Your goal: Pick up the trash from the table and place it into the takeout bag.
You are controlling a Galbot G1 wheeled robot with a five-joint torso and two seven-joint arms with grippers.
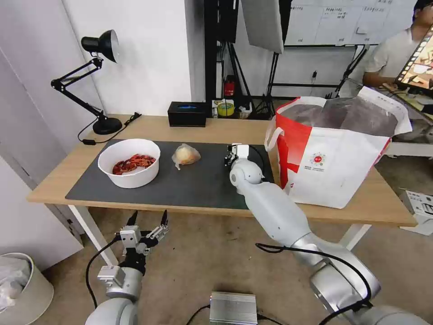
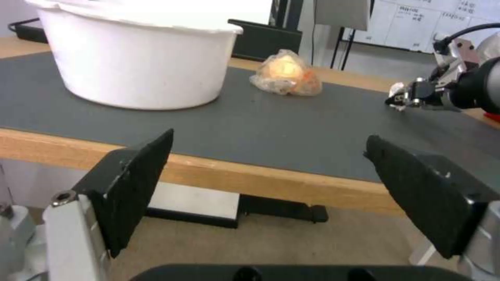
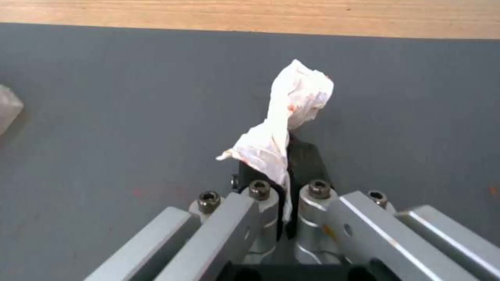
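My right gripper (image 1: 228, 159) is down at the dark mat (image 1: 198, 185), just left of the takeout bag (image 1: 336, 151), and is shut on a crumpled white tissue (image 3: 284, 121). From the left wrist camera the same right gripper (image 2: 398, 99) shows with the tissue (image 2: 399, 92) at its tip. A white bowl of red shells (image 1: 129, 162) stands on the mat's left part, and a small clear bag with a yellowish lump (image 1: 185, 155) lies beside it. My left gripper (image 1: 148, 218) stays open below the table's (image 1: 315, 212) front edge, holding nothing.
A black desk lamp (image 1: 97, 81) stands at the table's back left and a black box (image 1: 187, 113) at the back middle. A bin (image 1: 22, 289) sits on the floor at the left. A metal box (image 1: 233, 308) lies on the floor near my base.
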